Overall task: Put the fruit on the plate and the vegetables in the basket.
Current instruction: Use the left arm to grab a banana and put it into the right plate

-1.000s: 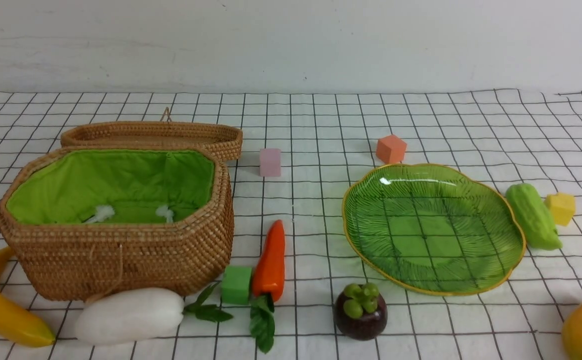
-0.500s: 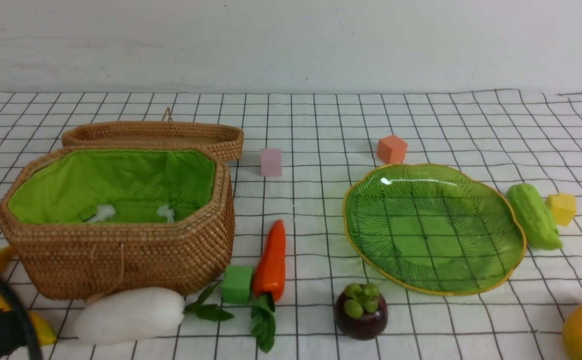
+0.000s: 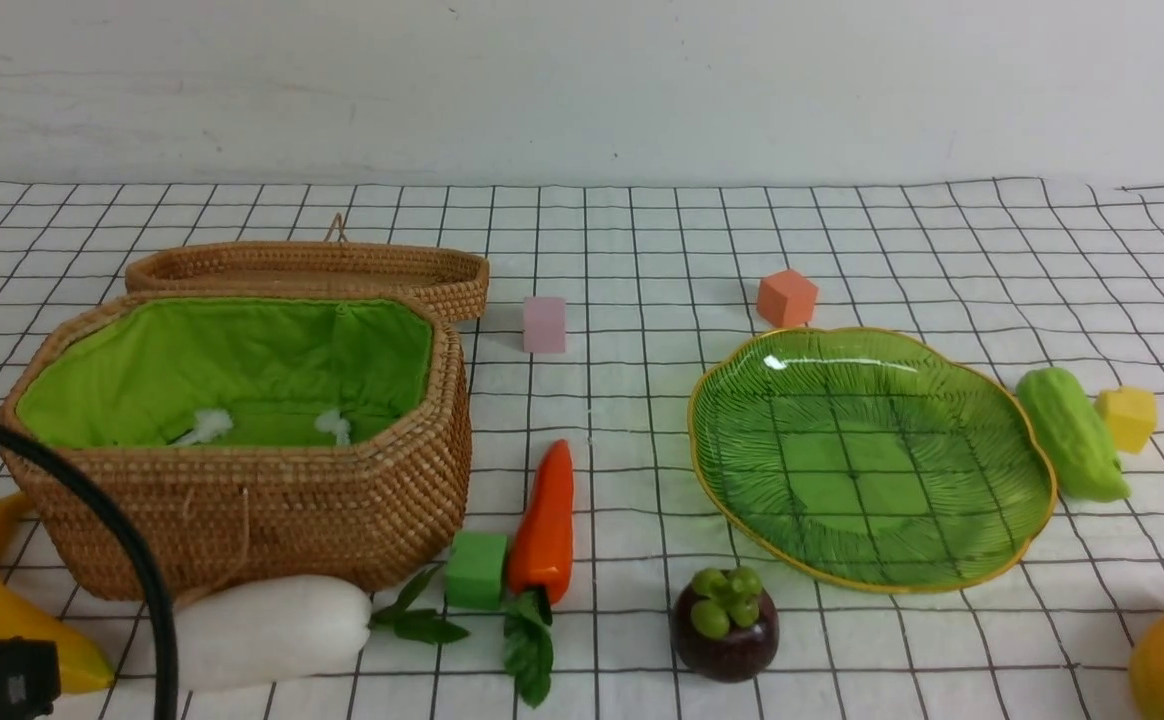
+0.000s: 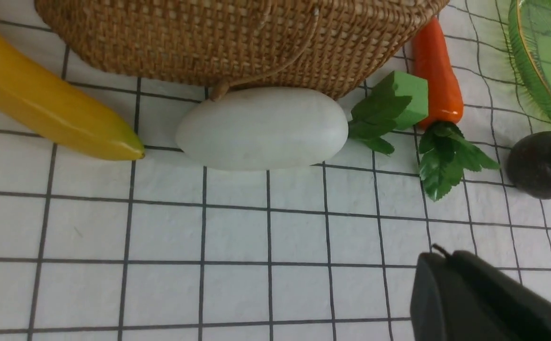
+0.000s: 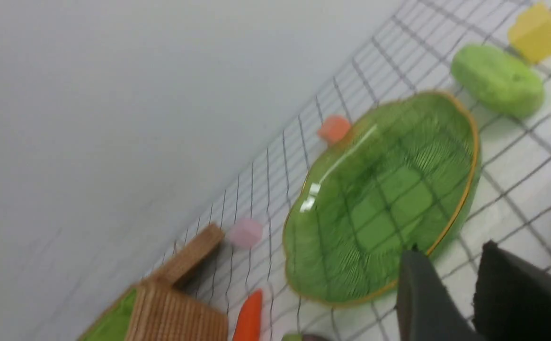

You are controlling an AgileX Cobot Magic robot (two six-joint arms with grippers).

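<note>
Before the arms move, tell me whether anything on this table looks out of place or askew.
Nothing is spilled, tipped or broken. One oddity: a green foam cube sits between the carrot and the leaves of the white eggplant, close to the front wall of the basket; it is neither fruit nor vegetable.

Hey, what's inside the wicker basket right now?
Only the bright green lining and two small white tufts show inside the basket. Nothing else is visible, but the near wall hides the front strip of its floor.
</note>
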